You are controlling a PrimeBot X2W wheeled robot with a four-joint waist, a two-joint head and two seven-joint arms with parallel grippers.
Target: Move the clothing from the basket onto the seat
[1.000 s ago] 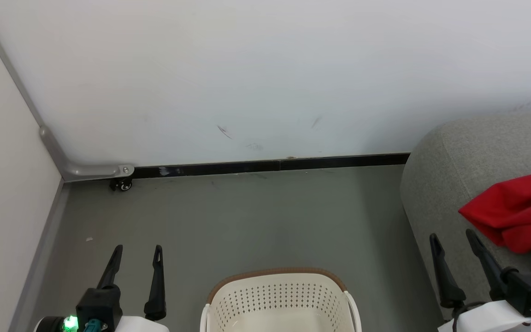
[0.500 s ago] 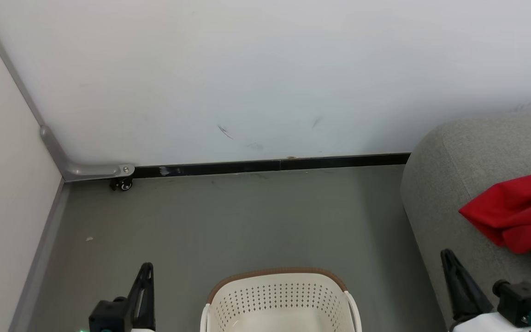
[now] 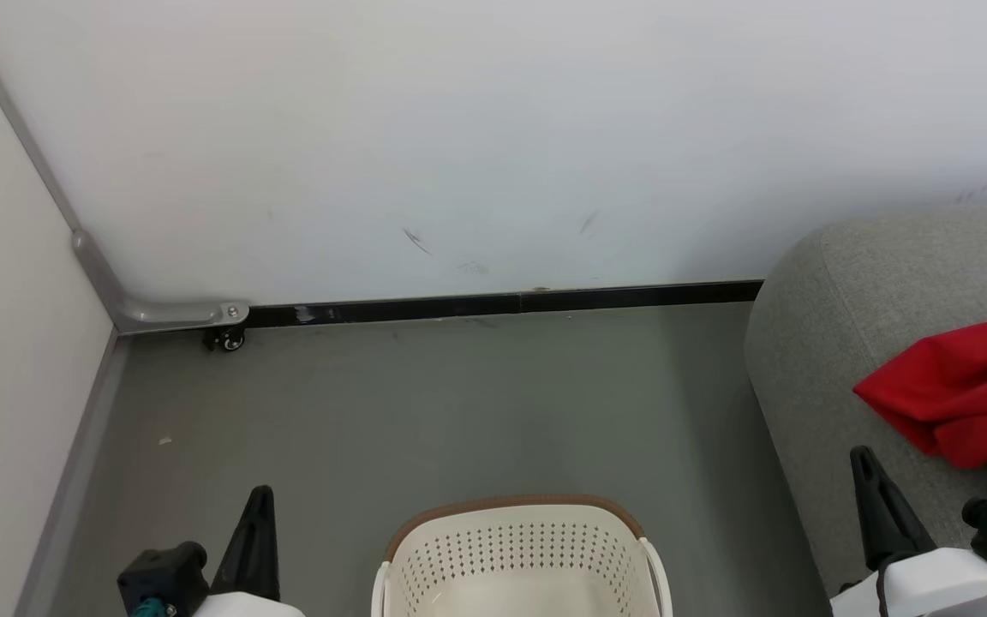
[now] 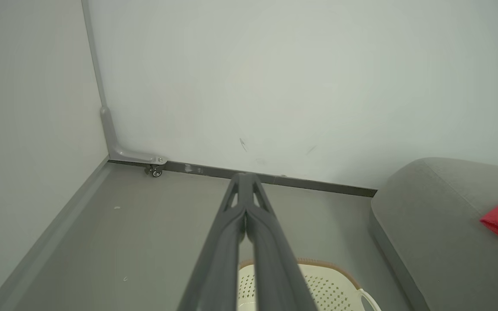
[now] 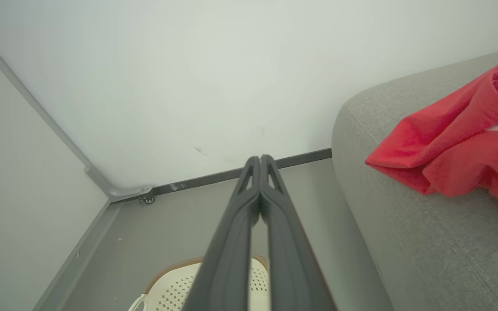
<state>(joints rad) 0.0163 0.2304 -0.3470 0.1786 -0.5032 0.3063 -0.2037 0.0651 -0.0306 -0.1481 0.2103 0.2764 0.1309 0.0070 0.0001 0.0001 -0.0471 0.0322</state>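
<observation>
My left gripper (image 3: 259, 512) and right gripper (image 3: 867, 476) are pinched together, holding nothing. The clothing (image 3: 960, 398) lies on the seat (image 3: 836, 334), far right. The basket (image 3: 517, 548) sits near centre with no red visible inside. I'd rest my arms low, clear of rim and cloth.

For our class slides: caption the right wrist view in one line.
Right claw shut and empty; red clothing lies on the grey seat, basket on the floor.

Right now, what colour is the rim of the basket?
Brown, topping the cream-white basket; the head view shows it best.
</observation>
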